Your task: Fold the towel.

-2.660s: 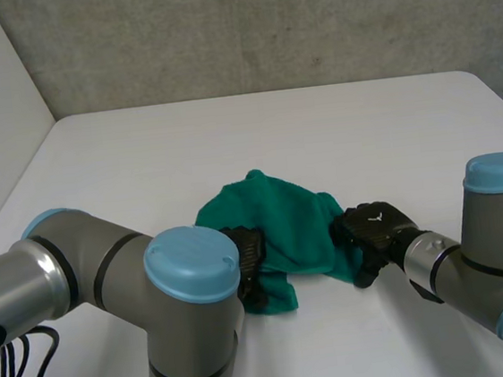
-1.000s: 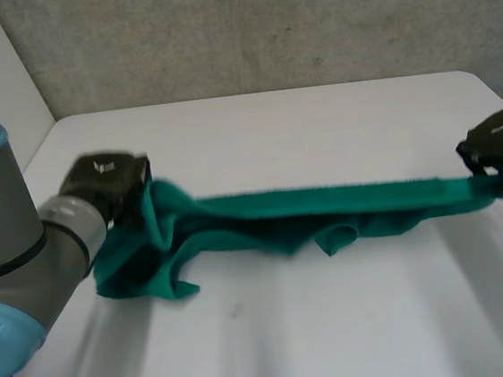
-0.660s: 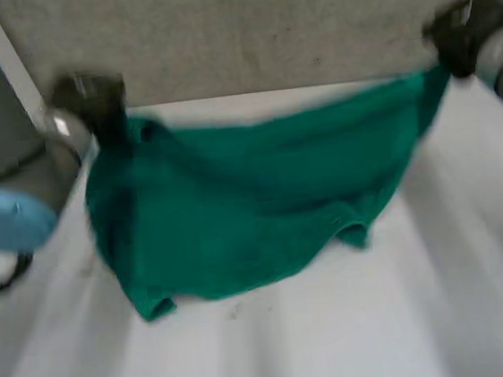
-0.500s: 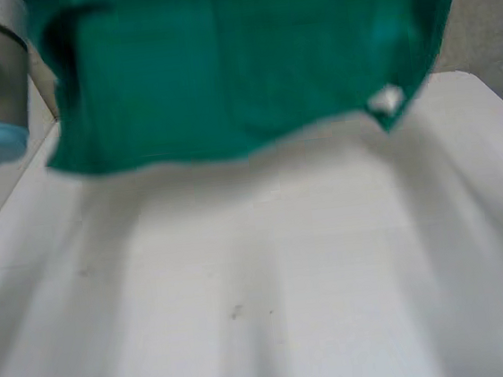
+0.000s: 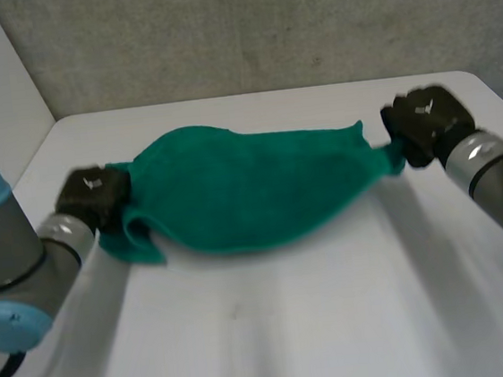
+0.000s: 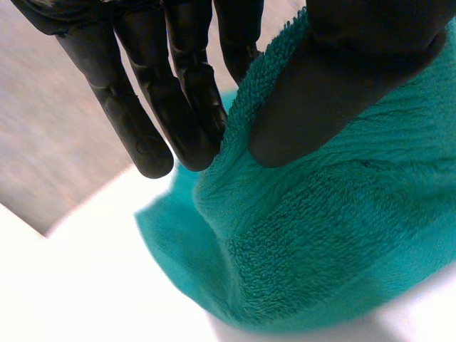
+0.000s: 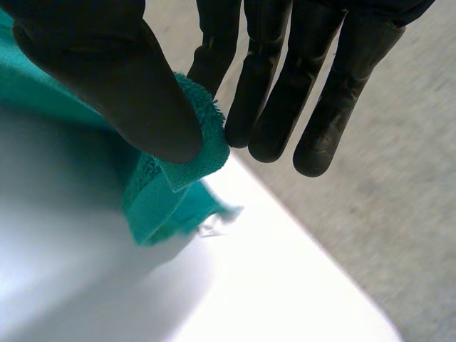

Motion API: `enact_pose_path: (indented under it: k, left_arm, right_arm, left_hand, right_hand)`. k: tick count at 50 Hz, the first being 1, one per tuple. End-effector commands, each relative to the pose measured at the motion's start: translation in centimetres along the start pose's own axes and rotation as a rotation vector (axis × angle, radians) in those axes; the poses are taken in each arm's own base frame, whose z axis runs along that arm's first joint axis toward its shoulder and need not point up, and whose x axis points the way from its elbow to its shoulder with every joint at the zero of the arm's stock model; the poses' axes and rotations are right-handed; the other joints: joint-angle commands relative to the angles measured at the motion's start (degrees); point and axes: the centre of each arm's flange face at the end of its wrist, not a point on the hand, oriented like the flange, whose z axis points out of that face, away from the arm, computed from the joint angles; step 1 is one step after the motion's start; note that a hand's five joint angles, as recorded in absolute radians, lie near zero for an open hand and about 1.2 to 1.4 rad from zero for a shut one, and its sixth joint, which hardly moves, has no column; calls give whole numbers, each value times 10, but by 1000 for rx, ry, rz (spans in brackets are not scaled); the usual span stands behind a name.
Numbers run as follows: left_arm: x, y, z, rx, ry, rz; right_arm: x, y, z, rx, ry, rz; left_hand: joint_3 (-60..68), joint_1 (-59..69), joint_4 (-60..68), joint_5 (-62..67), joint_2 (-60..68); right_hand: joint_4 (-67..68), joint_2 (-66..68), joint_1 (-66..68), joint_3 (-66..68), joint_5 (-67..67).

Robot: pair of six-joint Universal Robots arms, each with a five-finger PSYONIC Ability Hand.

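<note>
The green terry towel (image 5: pixel 252 193) is stretched between the two arms over the far half of the white surface (image 5: pixel 293 328), its middle swelling up and its near edge sagging in a curve. The left robot hand (image 5: pixel 95 194) grasps one end. Its wrist view shows the thumb (image 6: pixel 356 64) pressing the cloth's edge against the fingers (image 6: pixel 182 114). The right robot hand (image 5: pixel 424 121) grasps the opposite end the same way, a corner of the cloth pinched between thumb (image 7: pixel 121 78) and fingers (image 7: pixel 249 85).

The step in hand looks like spreading the cloth flat, so that a fold can be made cleanly afterwards. To do it well, both arms should come down together and at the same level, or one side will land first and drag wrinkles across. A light outward pull between the two pinches would take out the bulge in the middle. Too hard a pull risks tearing the corner free, most likely on the right, where little cloth sits under the thumb.

Beside the left robot hand a flap of cloth curls under itself. Drawing that end slightly outward while it settles should let the flap unroll instead of being trapped beneath. Neither pinch should let go until the whole cloth rests on the white surface.
</note>
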Motion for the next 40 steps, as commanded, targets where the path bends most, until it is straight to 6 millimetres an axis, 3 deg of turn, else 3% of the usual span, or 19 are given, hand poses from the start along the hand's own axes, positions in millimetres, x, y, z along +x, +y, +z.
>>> enact_pose_path:
  k: [1,3,5,12,18,24,29,40]
  left_arm:
    - [8,21,-2,-79,51,14]
    - [7,20,-2,-77,47,14]
    - [0,12,-7,-68,32,11]
    - [4,-8,-29,-53,46,6]
    - [31,-17,-65,-49,124,28]
    - [51,1,-83,-119,117,34]
    - [52,14,-78,-153,-2,-12]
    - [38,44,-33,-163,-149,-57]
  right_arm:
    - [-10,22,1,-66,-23,-54]
    - [-11,22,1,-70,-24,-50]
    - [-11,24,0,-74,-26,-43]
    - [-12,27,0,-85,-30,-29]
    - [-13,29,-1,-90,-29,-22]
    - [-13,30,-1,-94,-29,-19]
    - [-13,30,-1,-94,-29,-19]
    - [-17,36,-4,-115,-43,-14]
  left_hand:
    - [33,66,29,43,26]
    - [-4,29,-9,6,-11]
    - [-180,-147,-185,-170,-187]
    - [-341,-307,-345,-331,-348]
    - [-440,-407,-445,-430,-447]
    - [-450,-417,-455,-440,-457]
    - [-462,-429,-466,-452,-469]
    - [-390,-357,-394,-380,-397]
  right_hand:
    - [119,129,238,122,144]
    - [119,129,238,122,144]
    - [119,129,238,122,144]
    - [119,129,238,122,144]
    - [119,129,238,122,144]
    - [119,129,238,122,144]
    - [119,129,238,122,144]
    - [119,129,238,122,144]
